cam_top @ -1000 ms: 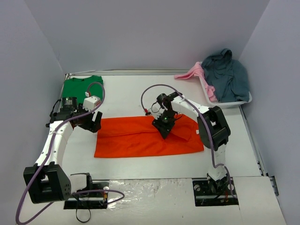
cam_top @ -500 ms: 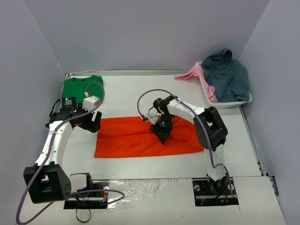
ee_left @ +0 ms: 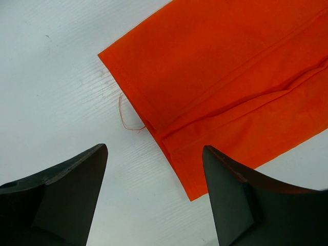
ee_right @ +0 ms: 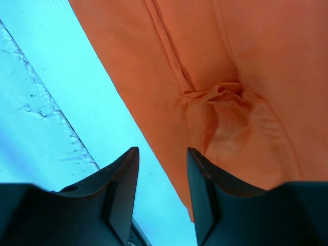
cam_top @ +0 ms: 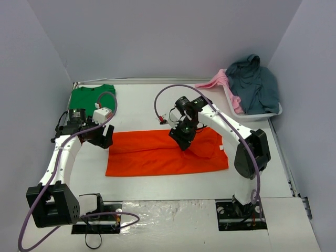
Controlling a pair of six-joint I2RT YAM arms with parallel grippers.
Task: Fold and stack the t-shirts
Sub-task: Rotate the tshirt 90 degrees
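Note:
The orange t-shirt (cam_top: 157,155) lies flat as a long folded band across the middle of the table. The green t-shirt (cam_top: 90,97) rests folded at the far left corner. My left gripper (cam_top: 106,140) hovers open at the band's left end. In the left wrist view that gripper (ee_left: 154,147) straddles the near left corner of the orange cloth (ee_left: 241,77), with nothing held. My right gripper (cam_top: 180,140) hangs over the band's far edge, right of centre. In the right wrist view it (ee_right: 161,149) stands mostly closed above the hem, beside a small pucker in the orange cloth (ee_right: 225,102).
A white basket (cam_top: 258,115) at the far right holds a grey-blue garment (cam_top: 256,84) and a pink one (cam_top: 216,81) that spills over its rim. Grey walls close in the table on three sides. A loose orange thread (ee_left: 125,117) trails from the shirt's left hem.
The right arm's elbow swung out to the right and its gripper shifted a little toward the shirt's far edge, jaws unchanged. The left arm and both shirts stayed put.

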